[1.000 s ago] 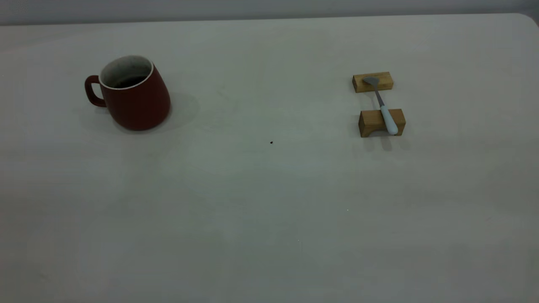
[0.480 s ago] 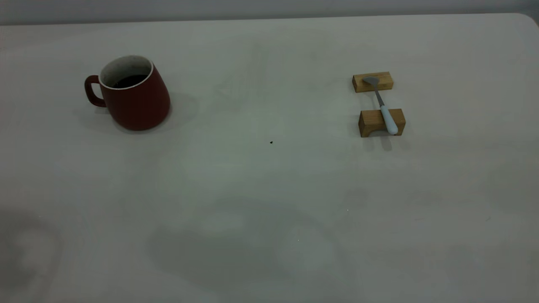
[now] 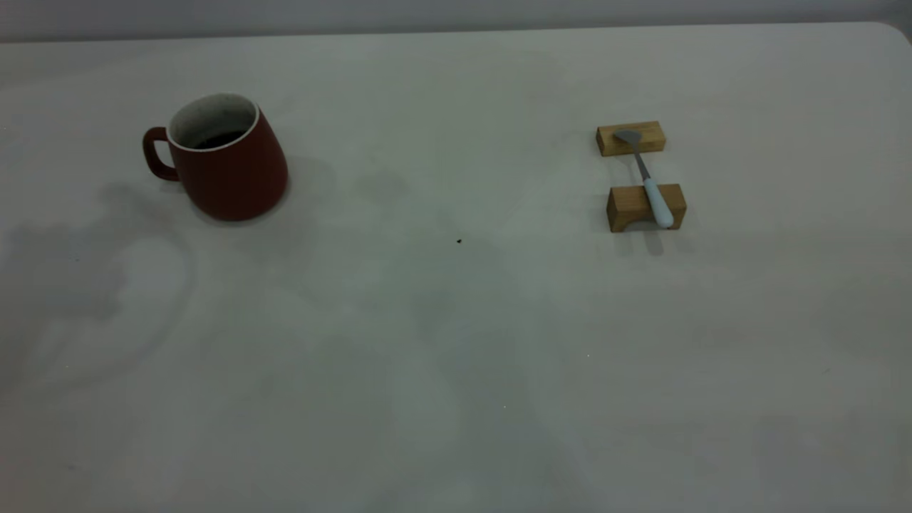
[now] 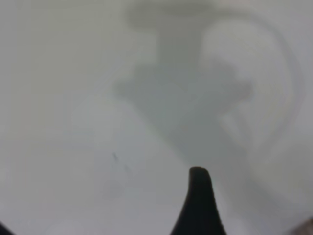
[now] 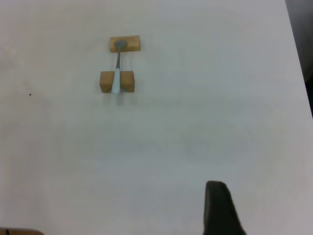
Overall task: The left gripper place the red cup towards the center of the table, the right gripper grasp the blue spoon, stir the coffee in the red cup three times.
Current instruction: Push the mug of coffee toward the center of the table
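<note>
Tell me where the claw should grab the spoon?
Probably the pale handle of the blue spoon, coming straight down from above. The spoon bridges two wooden blocks, lifted off the table, so fingers can likely close across the handle beside the near block. Its metal bowl must stay free for stirring.

**Matt desk, glazed cup, bare wood**

The desk (image 3: pixel 456 356) looks smooth and matt, pale grey-white. The red cup (image 3: pixel 228 167) appears ceramic with a soft satin glaze, speckled white inside. The spoon (image 3: pixel 645 178) has a dull grey metal bowl and neck and a smooth pale blue handle. The two blocks (image 3: pixel 631 138) under it are unpainted tan wood with visible grain.
</note>
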